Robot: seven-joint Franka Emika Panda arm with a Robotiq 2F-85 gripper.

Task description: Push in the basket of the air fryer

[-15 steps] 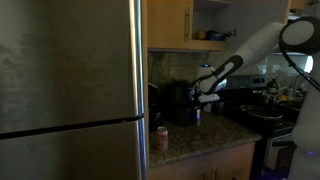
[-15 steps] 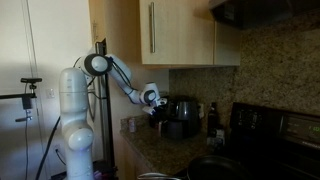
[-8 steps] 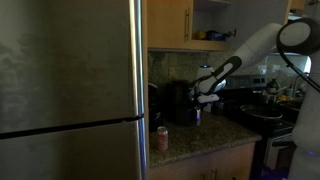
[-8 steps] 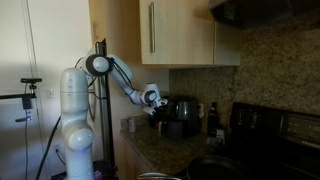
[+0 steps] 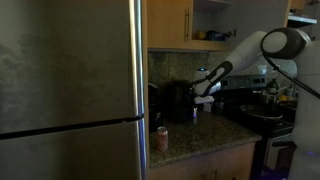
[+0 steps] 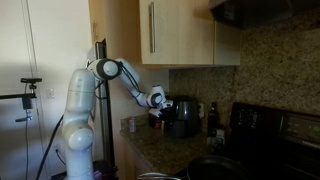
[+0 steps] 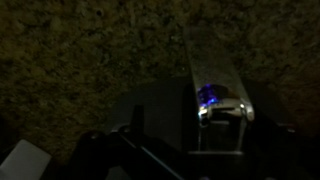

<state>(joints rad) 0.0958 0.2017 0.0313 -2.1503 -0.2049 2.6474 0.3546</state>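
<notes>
above the counter (image 5: 205,136), the tool (image 5: 197,98) hangs just beside the air fryer (image 5: 178,103); cannot tell if apart.

Dim kitchen: steel fridge (image 5: 70,90), wood cabinets (image 6: 180,32), granite counter (image 5: 195,140)

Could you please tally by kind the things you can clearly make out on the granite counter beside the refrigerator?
Black air fryer: 1
Small red cylindrical can: 1
Total: 2; anything else on that counter is too dark to tell.
</notes>
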